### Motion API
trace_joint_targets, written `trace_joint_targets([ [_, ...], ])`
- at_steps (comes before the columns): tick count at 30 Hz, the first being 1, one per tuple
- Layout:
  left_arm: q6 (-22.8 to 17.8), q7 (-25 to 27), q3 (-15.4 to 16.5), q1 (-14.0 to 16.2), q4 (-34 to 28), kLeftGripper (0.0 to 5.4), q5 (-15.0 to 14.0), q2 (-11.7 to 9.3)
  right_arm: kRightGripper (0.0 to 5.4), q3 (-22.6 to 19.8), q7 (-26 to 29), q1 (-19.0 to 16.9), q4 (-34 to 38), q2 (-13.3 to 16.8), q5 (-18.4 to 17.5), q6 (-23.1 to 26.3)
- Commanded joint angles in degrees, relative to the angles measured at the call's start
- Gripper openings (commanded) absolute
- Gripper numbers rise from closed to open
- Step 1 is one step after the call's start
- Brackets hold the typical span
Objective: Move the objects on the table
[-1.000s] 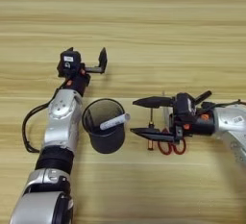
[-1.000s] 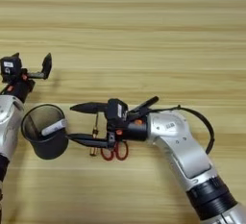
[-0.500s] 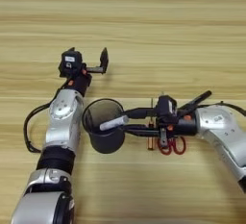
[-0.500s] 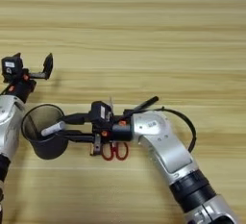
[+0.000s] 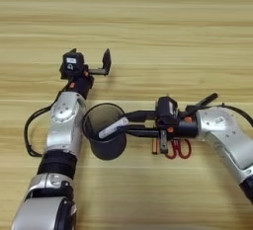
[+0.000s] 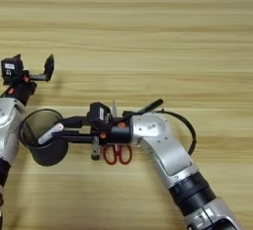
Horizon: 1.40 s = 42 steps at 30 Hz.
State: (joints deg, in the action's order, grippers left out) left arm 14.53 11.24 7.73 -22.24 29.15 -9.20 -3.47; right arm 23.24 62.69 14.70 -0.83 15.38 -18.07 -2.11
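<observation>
Reaching further left than a second ago, the right gripper (image 5: 129,124) now has its two black fingers shut at the rim of the black mesh pen cup (image 5: 105,137), around the upper end of the white-barrelled marker (image 5: 113,128) that leans inside the cup. Red-handled scissors (image 5: 177,148) lie on the table (image 5: 148,36) right of the cup, under the right arm. Behind the cup, the left gripper (image 5: 91,66) hovers with fingers spread, holding nothing, as before.

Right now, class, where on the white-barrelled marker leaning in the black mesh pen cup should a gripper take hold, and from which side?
Probably its upper end, approached from the cup's right. The white-barrelled marker leans in the black mesh pen cup with that end up at the right rim, the rest sunk inside. The shut right gripper holds it there.
</observation>
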Motion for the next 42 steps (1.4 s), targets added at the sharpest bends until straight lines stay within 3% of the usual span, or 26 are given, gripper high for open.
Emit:
trace_joint_targets([
  [1, 0.45, -0.33, -0.28, -0.67, -0.44, 5.40, 0.36, 0.06, 0.76, -0.92, -0.36, 1.19, -0.26, -0.50, 0.40, -0.57],
  [18, 0.73, -0.20, -0.15, -1.01, 0.36, 5.40, 0.32, -0.05, 0.75, -5.83, -1.12, 2.42, 1.67, -0.49, -2.45, 0.63],
  [24, 0.75, -0.17, -0.14, -1.08, 0.48, 5.40, 0.32, -0.09, 0.75, -9.24, -1.48, 3.18, 3.76, 0.20, -5.64, 2.28],
  [32, 1.11, -0.09, -0.62, -1.48, 1.53, 5.40, 0.88, -0.04, 0.75, -13.83, -1.68, 3.43, 9.54, 0.94, -12.77, 7.41],
  [42, 1.57, 0.06, -0.59, -1.40, 2.02, 5.40, 0.82, -0.24, 0.75, -17.69, -2.46, 3.52, 12.44, 2.17, -16.56, 9.85],
])
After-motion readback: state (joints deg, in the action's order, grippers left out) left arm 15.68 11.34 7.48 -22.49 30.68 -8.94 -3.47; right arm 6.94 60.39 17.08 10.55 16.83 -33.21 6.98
